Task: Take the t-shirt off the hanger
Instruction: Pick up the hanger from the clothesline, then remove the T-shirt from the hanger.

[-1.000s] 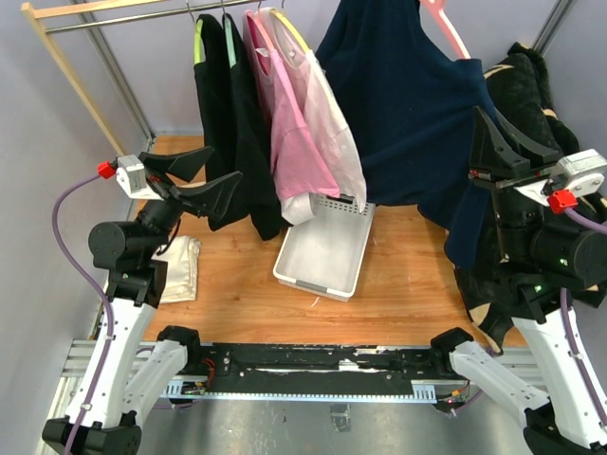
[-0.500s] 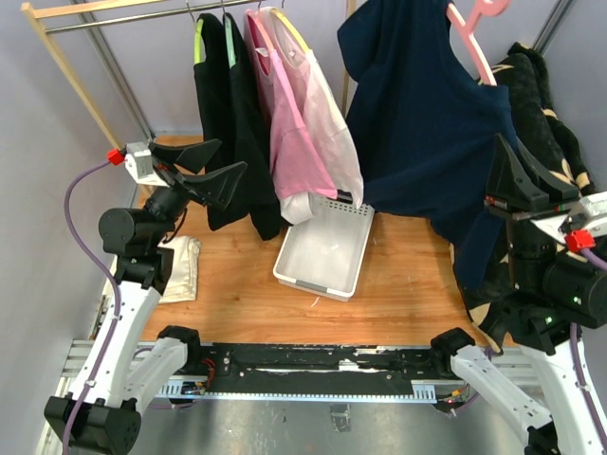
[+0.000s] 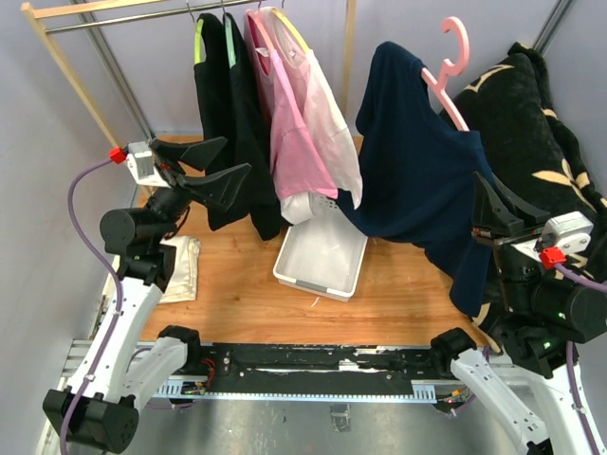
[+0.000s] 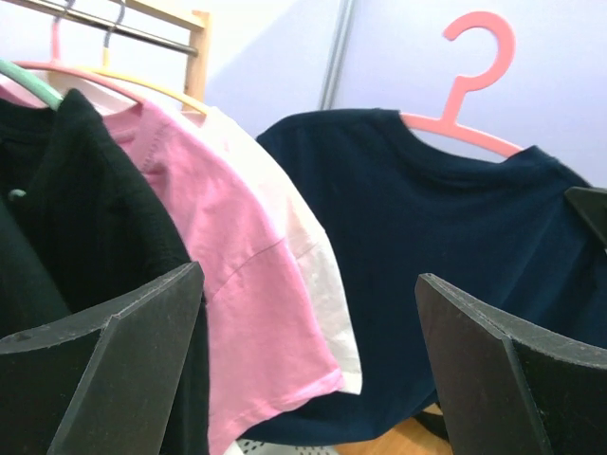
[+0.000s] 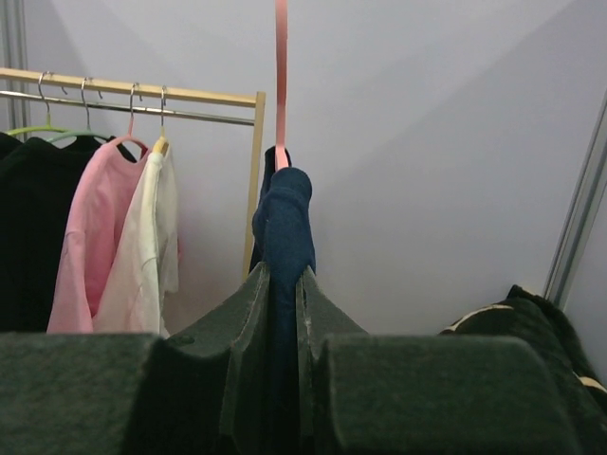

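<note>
My right wrist view crops the hanger hook. Hanging shirts hide the far end of my tray.

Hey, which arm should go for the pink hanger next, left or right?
Left, probably. The right hand is shut on the navy t-shirt, holding it up away from the rail. The left hand is open and empty, aimed at the shirt, with the pink hanger in plain sight.
</note>
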Tool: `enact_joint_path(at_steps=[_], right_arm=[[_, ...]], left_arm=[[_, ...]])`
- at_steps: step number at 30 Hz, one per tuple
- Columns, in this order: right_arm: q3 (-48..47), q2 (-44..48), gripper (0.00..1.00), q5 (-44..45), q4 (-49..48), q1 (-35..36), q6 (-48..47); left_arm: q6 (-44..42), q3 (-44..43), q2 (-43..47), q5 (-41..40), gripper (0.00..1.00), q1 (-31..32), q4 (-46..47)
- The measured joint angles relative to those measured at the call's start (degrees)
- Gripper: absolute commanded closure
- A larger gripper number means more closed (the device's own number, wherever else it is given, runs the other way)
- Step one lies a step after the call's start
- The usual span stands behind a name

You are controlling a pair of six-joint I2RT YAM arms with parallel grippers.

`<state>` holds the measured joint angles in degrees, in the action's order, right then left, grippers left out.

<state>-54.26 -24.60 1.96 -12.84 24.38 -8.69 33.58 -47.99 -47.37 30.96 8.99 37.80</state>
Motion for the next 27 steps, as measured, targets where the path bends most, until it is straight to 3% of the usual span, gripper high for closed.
enact_joint_path(at_steps=[11,27], right_arm=[[1.38,0.28,0.99,-0.24,4.33,0.00,1.20],[3.76,3.96,0.99,3.02,8.07,0.00,1.44]], left_arm=[[-8.26,-8.83,-7.06,-7.34,0.00,13.27,-10.03],[-20.83,-28.24,-25.83,-28.74,0.00,36.74,-18.69]])
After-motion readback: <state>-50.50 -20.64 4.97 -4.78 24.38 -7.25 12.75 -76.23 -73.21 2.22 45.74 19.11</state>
